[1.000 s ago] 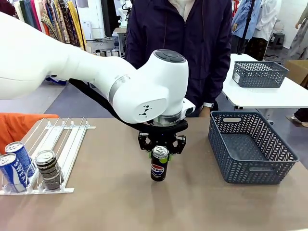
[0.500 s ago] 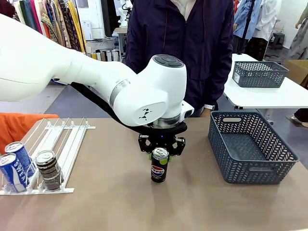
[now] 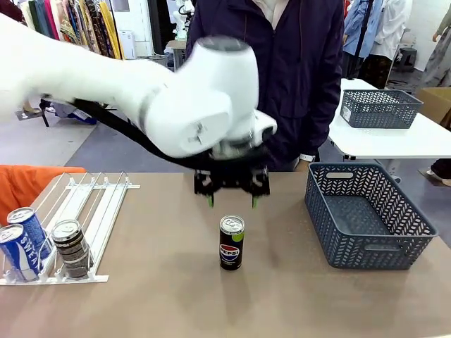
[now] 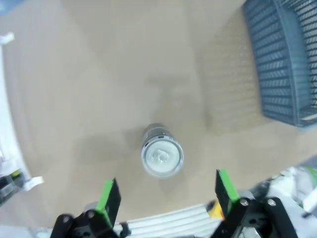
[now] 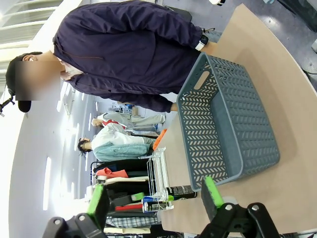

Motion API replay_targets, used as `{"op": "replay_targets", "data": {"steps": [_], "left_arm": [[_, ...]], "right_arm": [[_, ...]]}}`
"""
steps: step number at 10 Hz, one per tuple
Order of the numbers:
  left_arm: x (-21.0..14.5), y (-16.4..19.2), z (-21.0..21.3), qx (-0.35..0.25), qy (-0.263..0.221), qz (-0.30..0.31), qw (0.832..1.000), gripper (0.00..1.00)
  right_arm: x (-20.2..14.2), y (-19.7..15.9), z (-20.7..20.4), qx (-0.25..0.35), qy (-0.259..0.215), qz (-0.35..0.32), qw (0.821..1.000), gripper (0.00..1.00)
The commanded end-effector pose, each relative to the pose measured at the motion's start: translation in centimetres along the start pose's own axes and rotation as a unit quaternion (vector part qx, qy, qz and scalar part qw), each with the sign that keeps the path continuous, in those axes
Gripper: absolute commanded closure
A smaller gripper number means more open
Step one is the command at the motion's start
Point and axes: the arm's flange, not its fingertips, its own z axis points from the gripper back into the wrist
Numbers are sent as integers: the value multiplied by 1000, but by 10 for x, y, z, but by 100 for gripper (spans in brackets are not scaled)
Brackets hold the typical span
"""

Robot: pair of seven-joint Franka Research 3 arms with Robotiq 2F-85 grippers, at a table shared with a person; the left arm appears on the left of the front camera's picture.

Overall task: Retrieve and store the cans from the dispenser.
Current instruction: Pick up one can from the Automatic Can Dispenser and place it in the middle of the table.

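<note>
Left claw (image 3: 232, 202) lifted clear | released, jaws wide | Pepsi can (image 3: 231, 243) upright directly below, apart

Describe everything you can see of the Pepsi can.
The Pepsi can is a slim dark drink can, metal by its look, with a silver top, a green patch under the rim and the round red, white and blue logo facing the camera. It stands upright on the brown table, left of the grey basket. Nothing touches it: the open fingers of the left gripper hang above it.
</note>
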Motion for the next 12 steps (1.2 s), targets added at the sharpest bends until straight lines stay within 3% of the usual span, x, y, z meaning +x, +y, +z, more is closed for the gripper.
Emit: {"op": "replay_targets", "data": {"steps": [1,2,3,5,7,8,10,11,12], "left_arm": [[-16,75,71,-72,1,1,997,0],[-13,118,95,-124,45,-18,991,0],[-4,173,112,-165,57,12,985,0],[-15,299,136,-280,63,55,956,0],[-51,436,128,-419,77,86,901,0],[-66,492,112,-477,95,123,865,0],[-105,553,79,-513,82,218,826,0],[-117,564,70,-510,89,245,820,0],[-126,554,93,-497,81,178,845,0]], "right_arm": [[1,0,2,3,3,15,1000,0],[1,0,2,3,3,15,1000,0],[1,0,2,3,3,15,1000,0],[1,0,2,3,3,15,1000,0],[1,0,2,3,3,15,1000,0],[1,0,2,3,3,15,1000,0],[1,0,2,3,3,15,1000,0],[1,0,2,3,3,15,1000,0],[1,0,2,3,3,15,1000,0]]}}
